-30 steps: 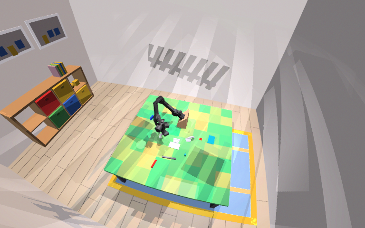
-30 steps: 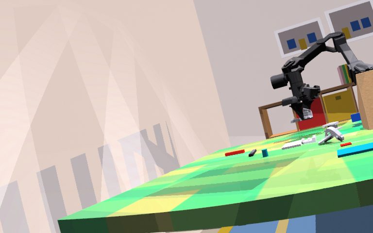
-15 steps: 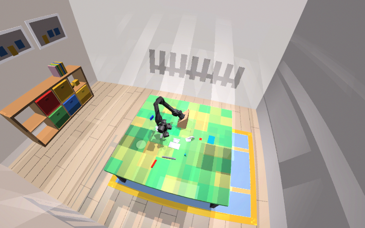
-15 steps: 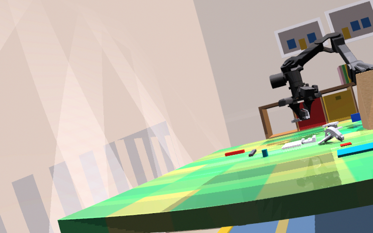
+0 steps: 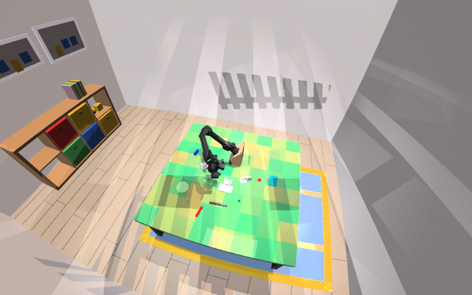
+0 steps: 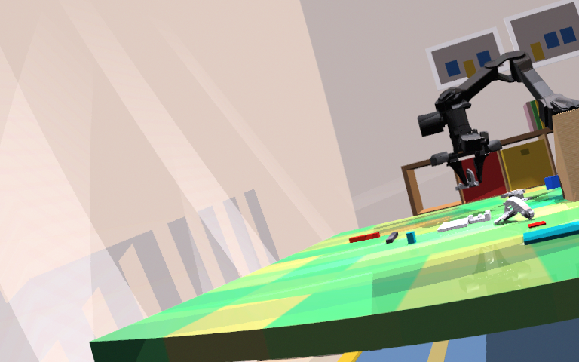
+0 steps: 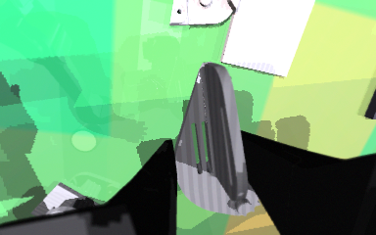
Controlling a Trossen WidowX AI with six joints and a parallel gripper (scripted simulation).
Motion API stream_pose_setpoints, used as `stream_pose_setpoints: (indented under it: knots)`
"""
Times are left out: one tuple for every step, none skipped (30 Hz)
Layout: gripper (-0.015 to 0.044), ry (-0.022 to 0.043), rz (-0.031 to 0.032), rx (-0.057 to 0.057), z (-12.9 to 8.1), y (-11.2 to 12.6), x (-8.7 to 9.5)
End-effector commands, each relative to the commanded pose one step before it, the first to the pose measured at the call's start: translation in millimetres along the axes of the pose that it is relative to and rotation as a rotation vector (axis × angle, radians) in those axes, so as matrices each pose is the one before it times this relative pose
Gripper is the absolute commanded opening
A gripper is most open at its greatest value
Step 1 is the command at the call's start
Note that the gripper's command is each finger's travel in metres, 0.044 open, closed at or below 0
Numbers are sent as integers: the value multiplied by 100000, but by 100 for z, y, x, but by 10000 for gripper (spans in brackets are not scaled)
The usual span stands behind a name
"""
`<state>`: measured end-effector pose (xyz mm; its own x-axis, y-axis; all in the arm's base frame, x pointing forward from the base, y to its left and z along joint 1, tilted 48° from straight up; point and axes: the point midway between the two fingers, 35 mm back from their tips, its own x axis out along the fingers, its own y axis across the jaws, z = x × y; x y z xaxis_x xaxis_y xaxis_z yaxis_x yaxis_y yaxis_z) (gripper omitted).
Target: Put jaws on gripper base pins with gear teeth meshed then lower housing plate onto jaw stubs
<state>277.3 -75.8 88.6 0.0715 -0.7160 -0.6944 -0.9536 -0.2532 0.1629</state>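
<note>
My gripper [image 5: 211, 176] [image 6: 470, 182] [image 7: 201, 141] points down above the table and is shut on a grey-white jaw [image 6: 470, 173] [image 7: 220, 113], whose slotted finger stands up between the fingertips. The white gripper base [image 5: 225, 188] [image 6: 452, 225] [image 7: 266, 39] lies flat on the table, ahead of the held jaw in the wrist view. The other jaw [image 5: 245, 179] [image 6: 517, 205] lies beside the base, its curved finger arching up. Another white piece [image 5: 204, 166] [image 6: 512, 193] [image 7: 59, 197], seemingly the housing plate, lies close behind the gripper; its shape is partly hidden.
A brown wedge [image 5: 236, 159] [image 6: 565, 157] stands by the arm. Around lie a blue block [image 5: 196, 152] [image 6: 552, 182], red bar [image 5: 198, 211] [image 6: 364, 237], dark bar [image 5: 218, 203] [image 6: 391, 237], teal block [image 5: 239, 200] [image 6: 410, 237], red piece [image 5: 259, 180] [image 6: 536, 224] and cyan block [image 5: 273, 180] [image 6: 550, 233].
</note>
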Motion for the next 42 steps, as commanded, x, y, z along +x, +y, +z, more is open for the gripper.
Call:
stream_pose_setpoints:
  knots:
    - [134, -514, 34, 7298, 784, -60, 63]
    - [134, -48, -7, 1945, 150, -19, 2]
    - [134, -47, -5, 1945, 150, -15, 2]
    - [134, -46, -3, 1945, 150, -11, 2]
    - [134, -45, -2, 1945, 150, -8, 2]
    - [134, -43, -1, 1945, 150, -4, 2]
    - [134, -42, 1, 1945, 150, 0, 2]
    - [134, -40, 2, 1945, 149, 4, 2]
    - [134, -39, 3, 1945, 149, 8, 2]
    - [134, -37, 5, 1945, 148, 11, 2]
    - [134, -36, 6, 1945, 148, 15, 2]
    - [134, -34, 7, 1945, 147, 19, 2]
    - [134, -33, 8, 1945, 146, 23, 2]
    - [134, -31, 9, 1946, 145, 26, 2]
    - [134, -29, 10, 1946, 144, 30, 2]
    - [134, -28, 10, 1946, 143, 33, 2]
    - [134, -26, 11, 1946, 142, 37, 2]
    - [134, -24, 12, 1946, 141, 41, 2]
    - [134, -22, 12, 1946, 139, 44, 2]
    - [134, -21, 13, 1946, 138, 47, 2]
    - [134, -19, 13, 1946, 136, 51, 2]
    - [134, -17, 13, 1946, 135, 54, 2]
    - [134, -15, 14, 1947, 133, 58, 2]
    - [134, -14, 14, 1947, 131, 61, 2]
    - [134, -12, 14, 1947, 129, 64, 3]
    - [134, -10, 14, 1947, 127, 67, 3]
    - [134, -8, 14, 1947, 125, 70, 3]
    - [134, -7, 14, 1947, 123, 73, 3]
    - [134, -5, 13, 1948, 121, 76, 3]
    - [134, -3, 13, 1948, 119, 79, 3]
    - [134, -1, 13, 1948, 116, 82, 3]
    - [134, 0, 12, 1948, 114, 85, 3]
    - [134, 2, 12, 1948, 112, 87, 3]
    - [134, 4, 11, 1948, 109, 90, 3]
    - [134, 5, 11, 1949, 107, 93, 3]
    - [134, 7, 10, 1949, 104, 95, 3]
    - [134, 8, 9, 1949, 101, 97, 3]
    - [134, 10, 8, 1949, 98, 100, 3]
    - [134, 11, 7, 1949, 96, 102, 3]
    - [134, 13, 6, 1950, 93, 104, 3]
    - [134, 14, 5, 1950, 90, 106, 3]
    - [134, 16, 4, 1950, 87, 108, 3]
